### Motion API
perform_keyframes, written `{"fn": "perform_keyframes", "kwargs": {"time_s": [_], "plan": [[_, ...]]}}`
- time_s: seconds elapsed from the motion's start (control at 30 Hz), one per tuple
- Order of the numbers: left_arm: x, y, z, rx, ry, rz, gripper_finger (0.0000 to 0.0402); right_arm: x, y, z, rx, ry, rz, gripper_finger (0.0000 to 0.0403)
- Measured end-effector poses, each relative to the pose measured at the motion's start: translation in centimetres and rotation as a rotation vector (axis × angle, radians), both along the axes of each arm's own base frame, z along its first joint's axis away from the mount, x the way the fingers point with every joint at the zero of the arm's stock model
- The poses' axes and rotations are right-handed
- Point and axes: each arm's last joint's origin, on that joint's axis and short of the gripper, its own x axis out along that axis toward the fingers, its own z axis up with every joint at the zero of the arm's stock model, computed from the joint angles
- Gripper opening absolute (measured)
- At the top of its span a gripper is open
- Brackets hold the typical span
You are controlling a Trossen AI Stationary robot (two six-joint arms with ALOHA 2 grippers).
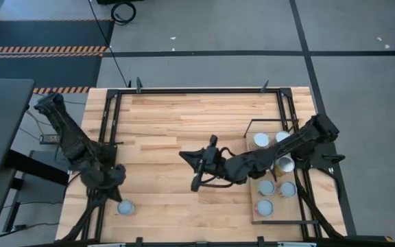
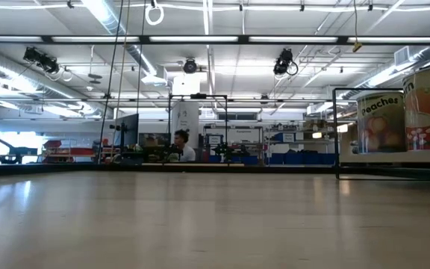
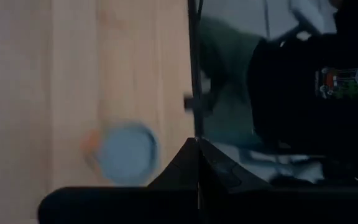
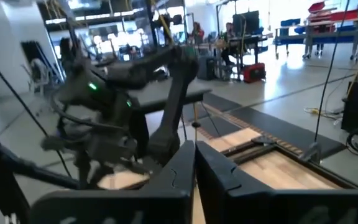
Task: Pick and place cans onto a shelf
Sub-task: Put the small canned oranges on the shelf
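Reaching over mid-table, the right gripper [image 1: 196, 171] is pinched shut and empty; six cans sit on the shelf [image 1: 255, 217] (right edge). One can [image 1: 125, 207] waits near the folded left gripper [image 3: 197, 163], also shut. Next: fetch it.

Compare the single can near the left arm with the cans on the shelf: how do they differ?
The lone can stands on the bare tabletop at its near left, beside the left gripper; the shelf cans stand on the shelf at the right. The lone can is by itself; the shelf cans are grouped together. All show round silvery tops and stand upright.
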Motion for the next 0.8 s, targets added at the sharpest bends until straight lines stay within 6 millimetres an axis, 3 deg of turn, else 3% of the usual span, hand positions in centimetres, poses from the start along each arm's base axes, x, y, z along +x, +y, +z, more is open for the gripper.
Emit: {"fn": "perform_keyframes", "kwargs": {"time_s": [0.17, 0.3, 0.53, 0.8], "plan": [[-1.0, -2.0, -0.3, -0.083, 0.263, 0.010, 0.0003, 1.0, 0.4, -1.8, -0.012, 0.040, 0.000, 0.0012], [-1.5, -3.0, -1.7, -0.022, 0.429, 0.045, 0.0004, 1.8, 0.8, -3.5, -0.027, 0.079, -0.001, 0.0012], [-1.2, -4.2, -3.8, 0.129, 0.506, 0.051, 0.0037, 2.4, 1.0, -4.9, -0.015, 0.103, 0.006, 0.0016], [-0.2, -6.0, -6.8, 0.275, 0.521, -0.004, 0.0115, 2.4, 1.0, -4.7, -0.018, 0.098, 0.011, 0.0016]]}}
